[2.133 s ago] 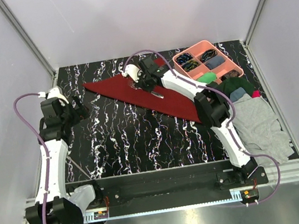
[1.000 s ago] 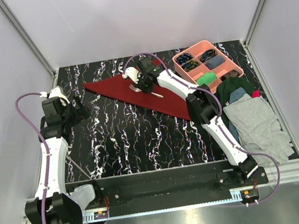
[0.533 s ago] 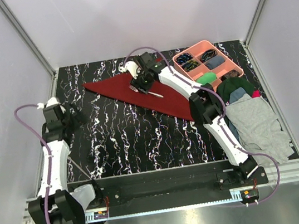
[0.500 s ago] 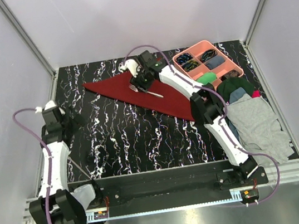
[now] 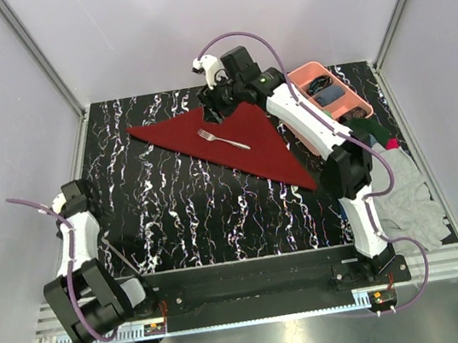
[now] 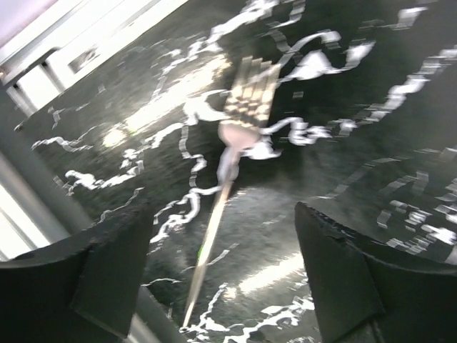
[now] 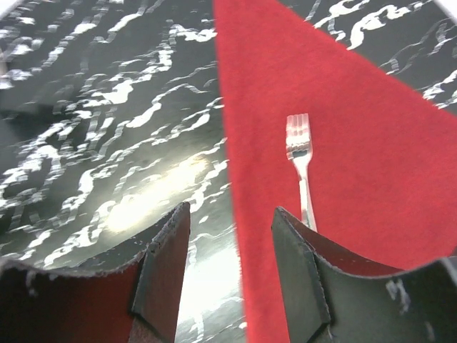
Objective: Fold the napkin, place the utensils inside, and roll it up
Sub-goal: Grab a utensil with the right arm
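Note:
The maroon napkin lies folded into a triangle on the black marbled table. One fork rests on it near its middle, also seen as the fork on the napkin in the right wrist view. My right gripper hovers above the napkin's far edge, and this gripper is open and empty. My left gripper is drawn back at the near left. It is open over a second fork that lies on bare table between its fingers.
A pink compartment tray stands at the back right, partly behind the right arm. A pile of grey, green and blue clothes lies at the right edge. A metal frame and grey walls surround the table.
My right gripper opened, left the fork on the napkin and lifted back toward the far edge. The left arm pulled back toward the near left corner.

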Controlling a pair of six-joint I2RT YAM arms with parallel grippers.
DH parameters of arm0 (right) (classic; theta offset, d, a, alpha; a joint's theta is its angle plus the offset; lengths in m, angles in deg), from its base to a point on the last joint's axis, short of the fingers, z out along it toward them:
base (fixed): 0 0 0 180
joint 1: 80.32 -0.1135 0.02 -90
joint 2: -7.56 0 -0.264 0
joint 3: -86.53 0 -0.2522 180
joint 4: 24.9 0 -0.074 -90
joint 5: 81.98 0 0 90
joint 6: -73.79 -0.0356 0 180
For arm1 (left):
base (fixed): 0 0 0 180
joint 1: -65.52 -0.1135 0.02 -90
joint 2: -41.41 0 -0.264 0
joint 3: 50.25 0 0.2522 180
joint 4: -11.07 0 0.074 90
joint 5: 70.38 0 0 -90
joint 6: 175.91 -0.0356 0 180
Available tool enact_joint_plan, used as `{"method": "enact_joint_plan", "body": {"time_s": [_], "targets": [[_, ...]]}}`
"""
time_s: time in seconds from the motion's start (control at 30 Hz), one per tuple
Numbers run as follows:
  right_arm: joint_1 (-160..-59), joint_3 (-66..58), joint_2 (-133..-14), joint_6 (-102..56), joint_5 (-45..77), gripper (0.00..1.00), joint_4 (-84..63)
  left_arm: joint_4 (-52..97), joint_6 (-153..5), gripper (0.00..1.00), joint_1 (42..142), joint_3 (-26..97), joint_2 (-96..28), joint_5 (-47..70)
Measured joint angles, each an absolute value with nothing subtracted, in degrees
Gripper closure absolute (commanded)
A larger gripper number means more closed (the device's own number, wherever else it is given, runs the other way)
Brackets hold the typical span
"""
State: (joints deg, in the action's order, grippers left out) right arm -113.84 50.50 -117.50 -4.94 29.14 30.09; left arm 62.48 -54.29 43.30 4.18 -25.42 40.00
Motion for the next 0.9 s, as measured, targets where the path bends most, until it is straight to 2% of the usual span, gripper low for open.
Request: {"method": "enact_joint_plan", "body": {"time_s": [0.03, 0.17, 0.27, 0.53, 0.63, 0.67, 0.9], "targets": [[-113.8, 49.5, -116.6, -5.6, 29.8, 0.42, 30.1, 62.8, -53.9, 0.31, 42.9, 4.2, -26.3, 40.5], [-113.9, 44.4, -112.7, -7.5, 30.9, 0.42, 29.4, 62.7, -52.6, 0.48, 41.8, 4.2, -28.6, 41.5], [-113.9, 40.0, -109.6, -8.3, 31.6, 0.42, 28.6, 62.4, -52.1, 0.54, 41.0, 4.2, -31.2, 41.3], [-113.9, 34.1, -104.2, -9.2, 31.7, 0.42, 26.2, 61.5, -51.5, 0.56, 40.3, 4.3, -38.5, 39.3], [-113.8, 33.4, -103.0, -9.1, 31.7, 0.41, 25.9, 60.8, -51.4, 0.81, 40.3, 4.8, -39.4, 38.6], [-113.9, 33.2, -102.6, -9.1, 31.7, 0.41, 25.8, 60.5, -51.5, 1.0, 40.3, 4.9, -39.9, 38.2], [-113.9, 32.3, -102.1, -9.2, 31.8, 0.41, 24.6, 59.3, -51.3, 1.0, 40.3, 6.5, -41.9, 35.6]]}}
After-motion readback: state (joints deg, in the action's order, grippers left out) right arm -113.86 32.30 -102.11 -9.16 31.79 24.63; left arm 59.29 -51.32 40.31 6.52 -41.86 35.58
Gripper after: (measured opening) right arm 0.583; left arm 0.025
